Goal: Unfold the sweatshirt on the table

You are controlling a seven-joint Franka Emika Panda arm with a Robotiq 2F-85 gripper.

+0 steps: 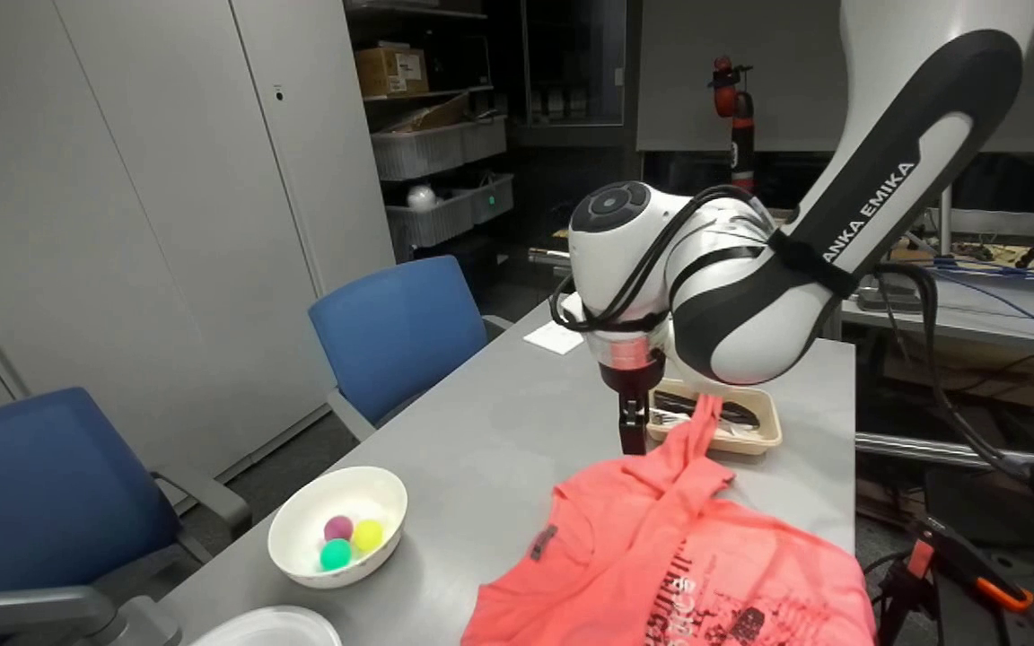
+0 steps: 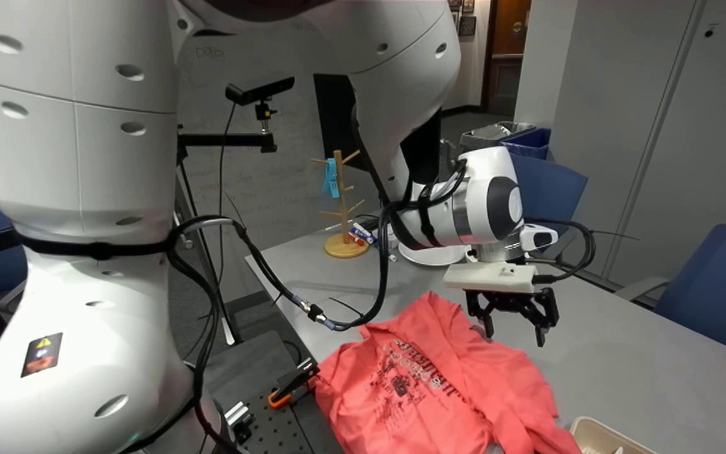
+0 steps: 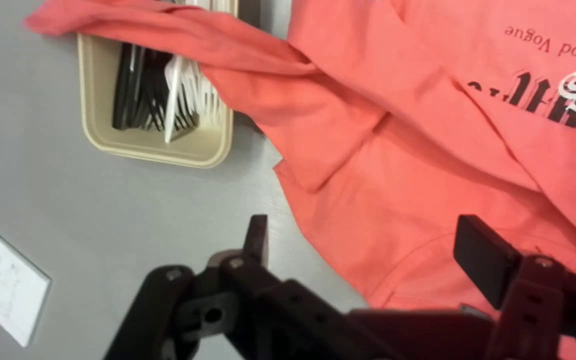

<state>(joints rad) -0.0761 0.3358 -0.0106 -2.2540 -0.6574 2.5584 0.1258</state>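
Note:
The coral sweatshirt (image 1: 589, 574) lies rumpled on the grey table (image 1: 481, 467), printed side up; it also shows in an exterior view (image 2: 413, 403) and in the wrist view (image 3: 348, 215). A sleeve (image 3: 178, 32) is folded diagonally across it and its end lies over the cutlery tray (image 3: 85, 100). The collar area is near the bottom right of the wrist view, partly hidden by the gripper. My gripper (image 3: 363, 240) is open and empty with its fingers wide apart. It hangs above the shirt's collar-side edge, one finger over bare table and one over cloth, in the wrist view.
A white bowl (image 1: 297, 520) with coloured balls and a white plate (image 1: 270, 632) stand on the table. A wooden peg stand (image 2: 341, 214) is at the far end. A white card (image 3: 5, 285) lies beyond the tray. A clamp (image 2: 293, 381) sits at the table edge near the shirt.

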